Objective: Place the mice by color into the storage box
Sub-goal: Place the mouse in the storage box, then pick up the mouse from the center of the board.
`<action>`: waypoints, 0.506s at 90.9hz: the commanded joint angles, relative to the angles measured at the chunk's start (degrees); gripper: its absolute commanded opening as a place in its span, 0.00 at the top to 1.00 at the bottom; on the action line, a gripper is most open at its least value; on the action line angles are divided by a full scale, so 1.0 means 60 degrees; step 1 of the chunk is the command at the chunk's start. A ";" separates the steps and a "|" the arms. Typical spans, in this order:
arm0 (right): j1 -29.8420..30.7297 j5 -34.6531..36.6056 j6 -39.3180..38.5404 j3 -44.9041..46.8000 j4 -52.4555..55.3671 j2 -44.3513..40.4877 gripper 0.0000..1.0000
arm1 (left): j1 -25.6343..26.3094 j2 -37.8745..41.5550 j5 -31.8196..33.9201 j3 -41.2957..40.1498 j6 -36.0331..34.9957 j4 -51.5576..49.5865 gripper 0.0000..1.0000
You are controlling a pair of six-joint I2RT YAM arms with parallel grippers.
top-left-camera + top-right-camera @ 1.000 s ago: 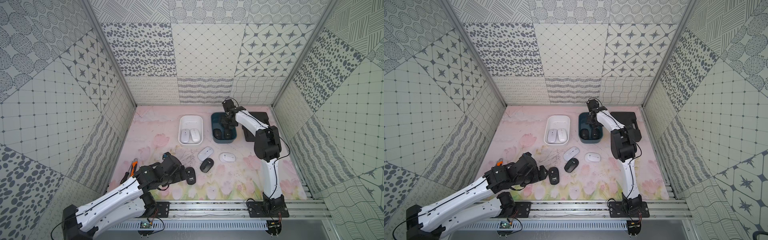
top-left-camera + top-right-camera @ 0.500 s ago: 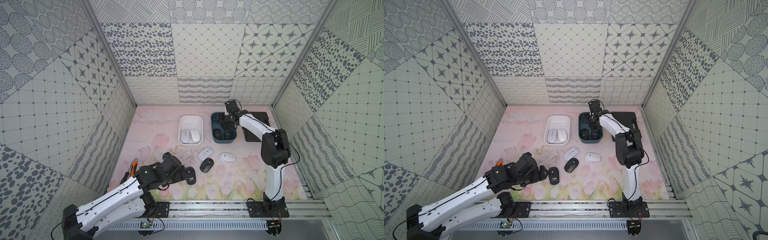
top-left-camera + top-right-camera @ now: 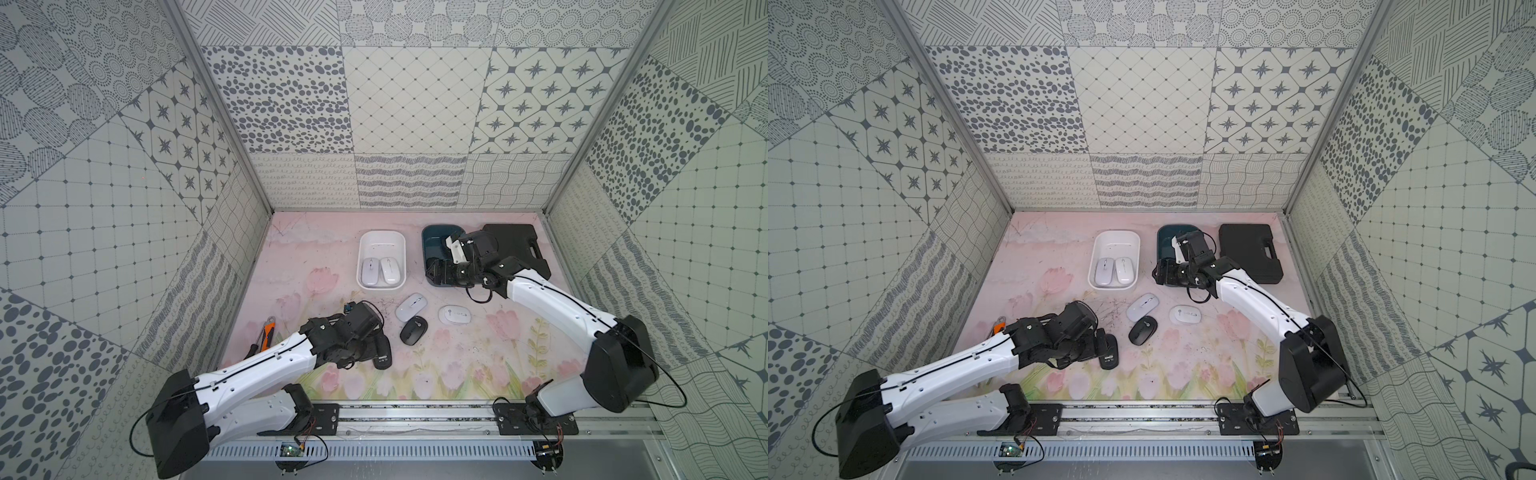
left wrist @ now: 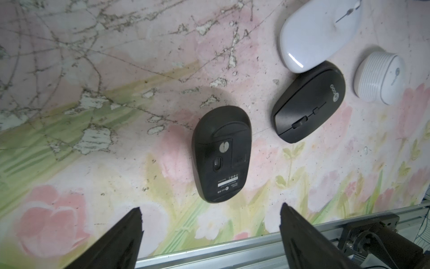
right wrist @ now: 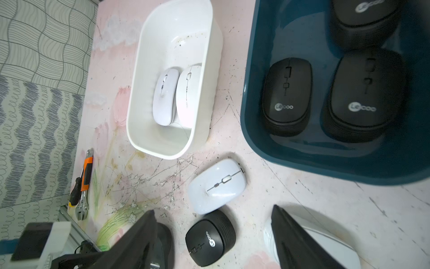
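Just ahead of left end effector (image 4: 211,206), overturned black mouse (image 4: 222,153), not touching

The tabletop mat (image 4: 93,163) is showing pale pink tulips and green leaves on a pinkish ground, with white scuffs. The white tub (image 5: 181,30) is holding 2 glossy white mice (image 5: 164,97); the teal tub (image 5: 290,153) is holding 3 matte black mice (image 5: 286,93) bearing pale grey logos. The hard case (image 3: 1250,257) is showing plain black. The walls (image 3: 415,95) are wearing grey dots, stars, waves and grids on off-white. The wrench (image 5: 87,170) is showing an orange and black handle.
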State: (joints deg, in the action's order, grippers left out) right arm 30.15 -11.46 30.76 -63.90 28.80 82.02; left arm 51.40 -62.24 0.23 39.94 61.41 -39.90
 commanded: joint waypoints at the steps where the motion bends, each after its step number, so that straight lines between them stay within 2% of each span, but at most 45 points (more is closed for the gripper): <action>1: -0.0017 0.0128 0.0173 0.0642 0.0336 -0.1091 0.18 | -0.0079 -0.1234 -0.0231 0.0554 -0.0460 0.0262 0.06; 18: -0.0005 0.0182 0.0132 0.1490 0.1029 -0.2616 0.17 | -0.0044 -0.2319 -0.0149 0.0171 -0.0289 0.1285 0.19; 31: -0.0001 0.0230 0.0161 0.1781 0.1203 -0.3081 0.16 | 0.0149 -0.2558 0.0123 -0.0214 -0.0218 0.2236 0.20; 46: -0.0007 0.0134 0.0281 0.1908 0.1135 -0.3356 0.16 | 0.0428 -0.3118 0.0589 -0.0039 -0.0092 0.2316 0.20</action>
State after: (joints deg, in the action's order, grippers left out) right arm 30.04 -10.90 31.64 -52.97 36.38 63.59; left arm 52.53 -78.13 0.05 39.64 60.75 -30.65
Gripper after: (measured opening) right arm 0.835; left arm 0.797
